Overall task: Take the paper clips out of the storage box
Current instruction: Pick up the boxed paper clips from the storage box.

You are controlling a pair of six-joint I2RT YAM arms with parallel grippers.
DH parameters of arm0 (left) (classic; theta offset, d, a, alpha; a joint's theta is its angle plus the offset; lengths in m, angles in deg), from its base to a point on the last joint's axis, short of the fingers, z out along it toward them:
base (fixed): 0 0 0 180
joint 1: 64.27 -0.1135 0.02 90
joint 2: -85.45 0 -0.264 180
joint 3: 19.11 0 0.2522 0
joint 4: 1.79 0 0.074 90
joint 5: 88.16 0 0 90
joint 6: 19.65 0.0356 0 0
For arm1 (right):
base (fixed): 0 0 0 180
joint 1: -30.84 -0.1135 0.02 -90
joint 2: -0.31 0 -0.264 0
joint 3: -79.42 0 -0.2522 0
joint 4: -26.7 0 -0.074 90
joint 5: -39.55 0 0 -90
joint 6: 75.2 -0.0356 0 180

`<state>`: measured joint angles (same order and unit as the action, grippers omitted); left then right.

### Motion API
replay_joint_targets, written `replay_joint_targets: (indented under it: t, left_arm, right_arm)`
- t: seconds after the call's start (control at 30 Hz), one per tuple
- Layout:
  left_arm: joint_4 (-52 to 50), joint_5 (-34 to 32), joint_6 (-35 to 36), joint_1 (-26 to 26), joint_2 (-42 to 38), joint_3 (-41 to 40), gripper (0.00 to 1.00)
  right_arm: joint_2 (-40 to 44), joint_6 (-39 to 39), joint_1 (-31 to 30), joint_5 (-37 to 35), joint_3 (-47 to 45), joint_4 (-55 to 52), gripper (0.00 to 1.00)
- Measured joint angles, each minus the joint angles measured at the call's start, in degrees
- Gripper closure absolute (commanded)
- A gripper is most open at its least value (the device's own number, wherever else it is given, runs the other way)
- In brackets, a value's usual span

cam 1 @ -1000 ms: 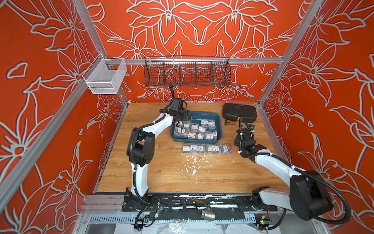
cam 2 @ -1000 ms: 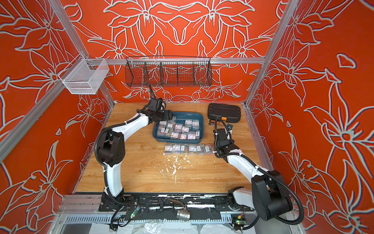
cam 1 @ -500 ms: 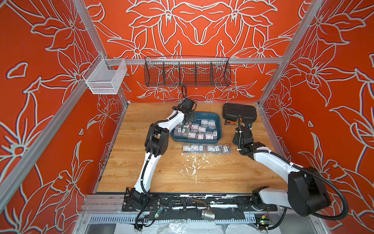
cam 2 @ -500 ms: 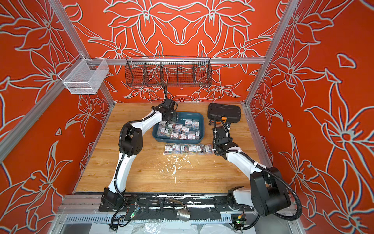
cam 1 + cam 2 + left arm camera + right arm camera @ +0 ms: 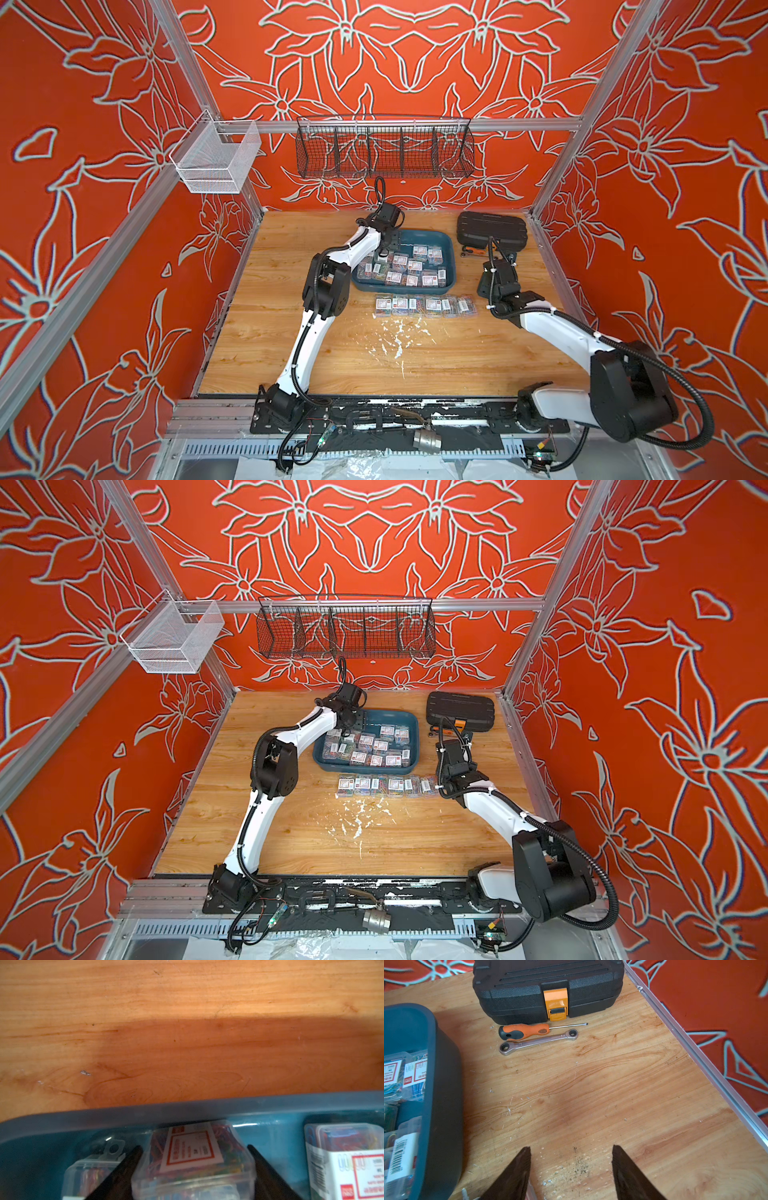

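Wooden tabletop (image 5: 291, 340) carries the storage box (image 5: 428, 238) near its back edge, paper clips (image 5: 409, 266) inside and a row just in front. Left gripper (image 5: 193, 1148) straddles one clip box (image 5: 193, 1167) inside, whether clamped I cannot tell; right gripper (image 5: 571, 1148) hangs spread over bare wood near the right edge.

- My left end effector (image 5: 385, 248) hung over the storage box's (image 5: 424, 237) far left corner, among the paper clips (image 5: 415, 268).
- More paper clip boxes (image 5: 424, 306) lay in a row on the tabletop (image 5: 332, 353), just beside it.
- My right end effector (image 5: 503, 262) hovered near the black case (image 5: 490, 227).
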<state>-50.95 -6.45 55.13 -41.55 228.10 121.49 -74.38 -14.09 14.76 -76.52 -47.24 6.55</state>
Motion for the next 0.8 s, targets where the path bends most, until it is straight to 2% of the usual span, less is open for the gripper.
replay_joint_targets:
  t: [0.17,0.33,0.53,0.8]
  left_arm:
    - [1.7,1.4,0.4,0.0,-3.6,-5.5,0.35]
    - [4.3,3.9,0.5,0.1,-14.1,-16.7,0.35]
    - [11.2,6.9,0.5,1.0,-34.2,-32.7,0.37]
    - [21.7,9.8,-0.4,2.0,-63.9,-63.7,0.39]
  right_arm:
    - [-0.5,0.0,0.0,0.2,0.3,-0.3,0.37]
    - [-0.5,0.0,0.0,0.2,0.3,-0.4,0.37]
    - [-0.5,0.0,0.0,0.2,0.3,-0.4,0.37]
    - [-0.5,0.1,0.0,0.2,0.3,-0.4,0.37]
